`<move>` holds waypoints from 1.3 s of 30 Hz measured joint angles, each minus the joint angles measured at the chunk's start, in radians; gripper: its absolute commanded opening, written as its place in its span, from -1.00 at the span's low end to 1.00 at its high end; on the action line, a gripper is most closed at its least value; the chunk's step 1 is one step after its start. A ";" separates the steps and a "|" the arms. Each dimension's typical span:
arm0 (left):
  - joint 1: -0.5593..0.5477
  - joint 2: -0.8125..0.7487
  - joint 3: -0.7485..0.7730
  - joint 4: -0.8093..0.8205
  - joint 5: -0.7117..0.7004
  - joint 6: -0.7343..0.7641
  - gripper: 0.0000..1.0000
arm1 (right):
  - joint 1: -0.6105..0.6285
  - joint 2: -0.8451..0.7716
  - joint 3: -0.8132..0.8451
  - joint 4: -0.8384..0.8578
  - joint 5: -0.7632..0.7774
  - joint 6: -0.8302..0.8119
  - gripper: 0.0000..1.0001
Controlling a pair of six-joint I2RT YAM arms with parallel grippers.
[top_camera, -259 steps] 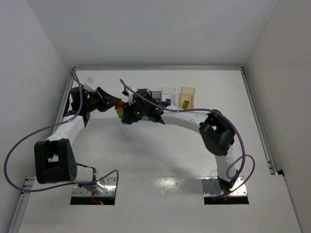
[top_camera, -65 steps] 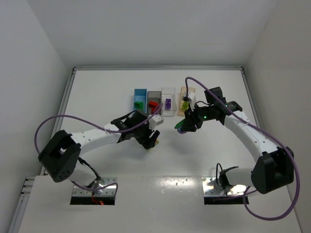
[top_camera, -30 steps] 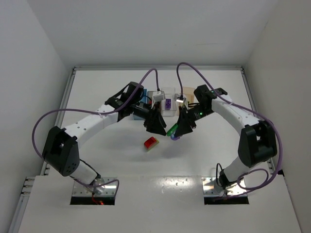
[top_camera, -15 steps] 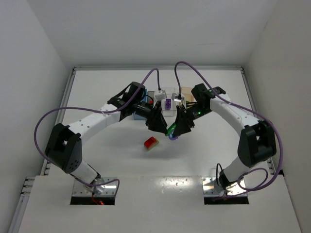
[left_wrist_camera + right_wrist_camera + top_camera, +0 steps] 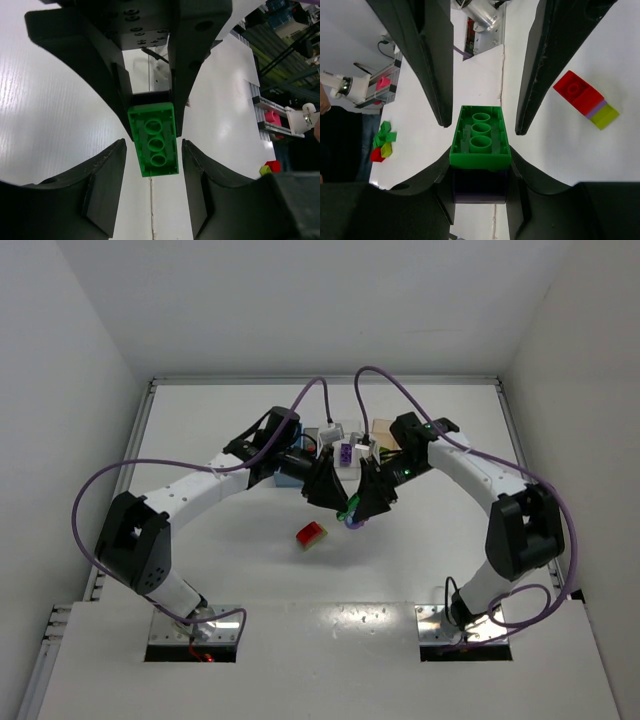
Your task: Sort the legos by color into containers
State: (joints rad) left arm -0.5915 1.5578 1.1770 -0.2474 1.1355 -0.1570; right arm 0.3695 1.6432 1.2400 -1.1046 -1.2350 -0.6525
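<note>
Above the middle of the table [image 5: 200, 420], the right gripper [image 5: 480, 169] was clamped on a purple brick [image 5: 480, 189] with a green brick [image 5: 480, 137] stacked on top, holding the pair in the air. The left gripper [image 5: 153, 150] met it head-on, its jaws spread to either side of the green brick. The wrist views showed a narrow gap between each left finger [image 5: 102, 187] and the brick, so the left claw flanked the piece without gripping it. The green brick's hollow underside, with its three round tubes, faced both wrist cameras.

A red stack [image 5: 311, 534] lay alone on the table, nearer the bases than the two grippers; the right wrist view showed it as red, purple and lime-yellow bricks joined in a row. The orange bin [image 5: 385, 430] stood at the back, with the other bins beside it partly hidden behind the arms.
</note>
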 measured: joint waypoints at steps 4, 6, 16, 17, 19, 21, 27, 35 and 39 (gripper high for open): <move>-0.003 0.000 0.000 0.017 0.008 -0.011 0.08 | 0.001 0.014 0.010 -0.005 -0.001 0.000 -0.84; -0.003 0.000 0.000 0.024 0.012 -0.014 0.08 | 0.002 0.018 0.016 -0.006 -0.001 -0.001 -0.84; -0.004 0.000 -0.004 0.048 0.012 -0.036 -0.19 | 0.002 0.025 0.027 -0.014 -0.018 -0.002 -0.84; -0.004 0.000 -0.005 0.048 0.011 -0.040 -0.23 | 0.002 0.025 0.027 -0.017 -0.018 -0.002 -0.84; -0.004 0.000 -0.008 0.052 0.007 -0.047 -0.25 | 0.002 0.025 0.027 -0.019 -0.014 -0.003 -0.84; -0.004 0.000 -0.010 0.056 0.005 -0.053 -0.25 | 0.002 0.026 0.027 -0.019 -0.013 -0.003 -0.84; -0.006 0.000 -0.019 0.070 0.005 -0.065 -0.67 | 0.002 0.027 0.027 -0.024 -0.006 -0.003 -0.84; -0.003 -0.002 -0.023 0.069 -0.026 -0.066 -0.84 | 0.000 0.016 0.004 0.007 0.003 -0.007 -0.84; 0.013 -0.004 -0.024 0.072 -0.026 -0.076 -0.89 | 0.000 -0.014 -0.023 0.062 0.000 0.000 -0.84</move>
State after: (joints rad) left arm -0.5785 1.5539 1.1526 -0.1757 1.1099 -0.2333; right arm 0.3698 1.6295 1.2167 -1.0428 -1.2346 -0.6529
